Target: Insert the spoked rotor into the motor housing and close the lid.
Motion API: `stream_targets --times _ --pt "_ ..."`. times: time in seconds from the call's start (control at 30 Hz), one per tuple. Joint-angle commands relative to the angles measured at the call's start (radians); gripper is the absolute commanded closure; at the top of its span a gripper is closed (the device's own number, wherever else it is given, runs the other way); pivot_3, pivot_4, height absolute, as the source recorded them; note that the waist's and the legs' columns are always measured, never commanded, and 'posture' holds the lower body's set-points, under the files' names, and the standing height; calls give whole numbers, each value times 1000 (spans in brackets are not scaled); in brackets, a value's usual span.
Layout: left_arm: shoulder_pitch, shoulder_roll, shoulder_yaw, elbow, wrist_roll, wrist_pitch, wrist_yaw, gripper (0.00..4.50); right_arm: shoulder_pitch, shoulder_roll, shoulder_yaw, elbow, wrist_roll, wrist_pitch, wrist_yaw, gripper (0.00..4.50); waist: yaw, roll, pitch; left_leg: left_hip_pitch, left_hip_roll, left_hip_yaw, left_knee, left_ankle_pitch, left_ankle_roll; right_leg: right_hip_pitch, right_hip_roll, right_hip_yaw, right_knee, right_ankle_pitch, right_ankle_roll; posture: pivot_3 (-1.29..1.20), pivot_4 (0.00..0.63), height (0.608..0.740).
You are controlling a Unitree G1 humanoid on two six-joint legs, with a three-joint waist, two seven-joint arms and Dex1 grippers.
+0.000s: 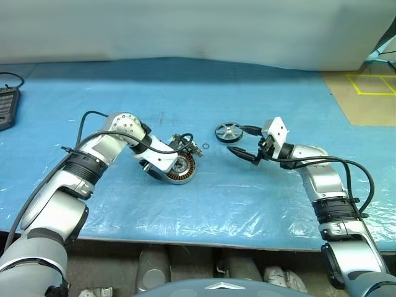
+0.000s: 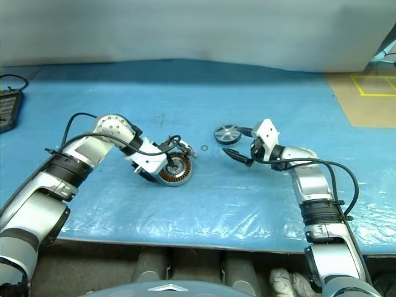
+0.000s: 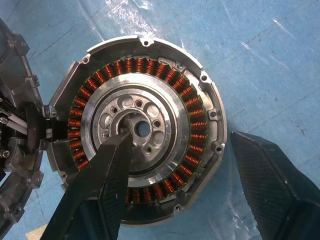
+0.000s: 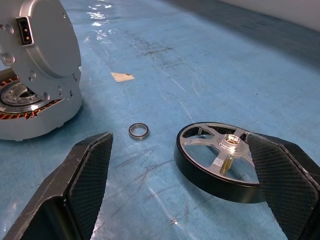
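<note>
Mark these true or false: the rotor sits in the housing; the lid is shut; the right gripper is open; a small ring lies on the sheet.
1. The black-rimmed, silver-spoked rotor sits in the copper-wound round silver motor housing. False: it lies apart on the blue sheet.
2. The round grey metal lid is shut. False: it stands raised, windings exposed.
3. The right gripper is open. True.
4. A small dark ring lies on the sheet between housing and rotor. True.
</note>
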Motion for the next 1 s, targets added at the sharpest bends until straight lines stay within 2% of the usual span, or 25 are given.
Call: stream_targets --times 0.03,0.3,0.63,0.67,0.77,0.87,1.0 --pt "5 14 -13 -8 17 -30 -7 1253 2 -9 -13 -51 14 -2 -4 0 0 0 0 0 0 0 0 0 0 0 0 0 0 0 0 0 150 740" --pt "60 26 -60 -5 108 -105 39 1253 3 -3 -11 -50 14 -5 -11 0 0 1 -1 1 0 0 0 0 0 1 0 0 0 0 0 0 150 740" --pt "30 -2 -109 116 231 -176 157 1253 10 1 -14 -54 14 -9 -21 0 -1 4 -3 13 -1 1 0 -2 -3 12 0 2 0 0 0 0 150 740" --pt "30 -4 -114 128 238 -184 163 1626 10 1 -14 -55 14 -10 -23 0 -1 5 -3 16 -1 1 0 -2 -3 15 0 2 -1 0 0 0 150 740" --pt "29 -5 -127 162 277 -198 200 2304 14 -1 -15 -59 15 -10 -26 0 -1 6 -4 23 -1 1 -1 -2 -3 21 -2 2 -1 -1 1 0 150 740" --pt "26 -7 -133 188 305 -193 243 2322 18 -4 -17 -63 16 -11 -29 0 -1 6 -5 27 -2 1 -4 -3 -2 23 -6 2 -1 -2 4 0 150 740" --pt "38 -24 -109 181 262 -115 221 2322 16 -2 -16 -58 14 -11 -31 0 -1 6 -5 30 -4 2 -7 -4 0 25 -9 2 -1 -5 8 0 150 740"
